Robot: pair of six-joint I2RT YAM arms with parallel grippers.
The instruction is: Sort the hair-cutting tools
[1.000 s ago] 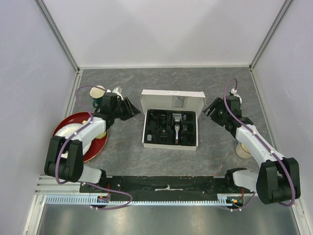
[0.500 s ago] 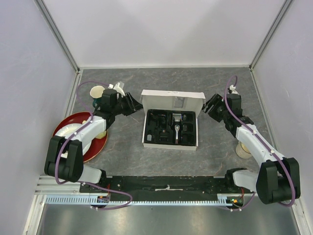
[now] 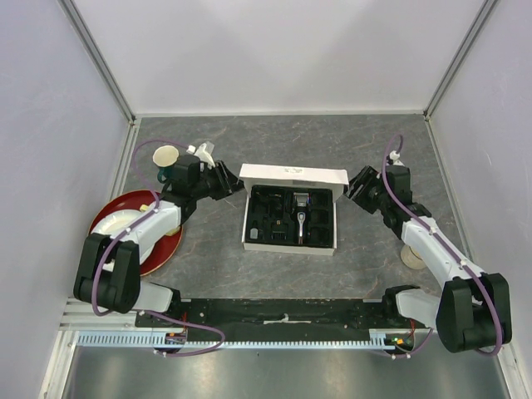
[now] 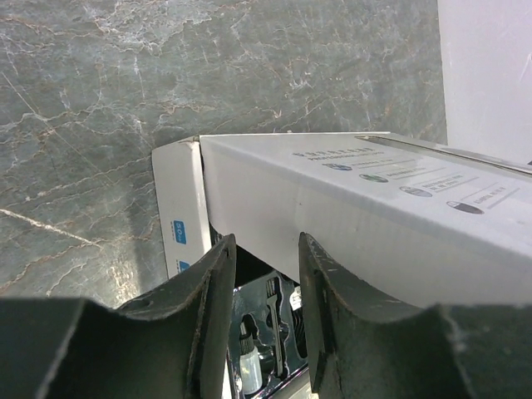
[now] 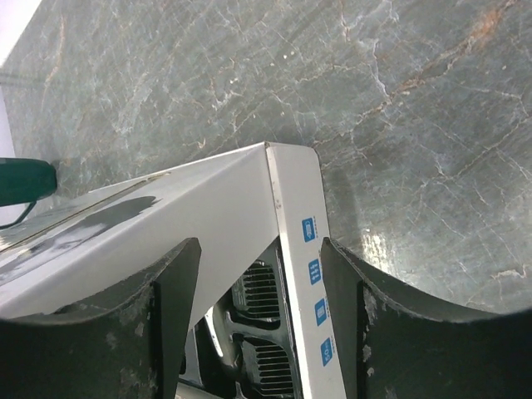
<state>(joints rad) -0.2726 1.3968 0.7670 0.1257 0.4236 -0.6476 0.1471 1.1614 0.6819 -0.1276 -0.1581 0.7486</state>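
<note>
Your left gripper: jaws spread, at the lid, 9 o'clock corner | your right gripper: jaws spread, 3 o'clock corner | clipper: in the tray, 6 o'clock of lid.

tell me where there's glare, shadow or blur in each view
Top external view: even soft light, sharp, barely any shadow round the white cardboard box. Left wrist view: the left gripper, close to the lens, looks soft-edged, and the box's lid shades the grey marbled table top beside it. Right wrist view: a pale sheen on the table right of the box; the right gripper is blurry too.
</note>
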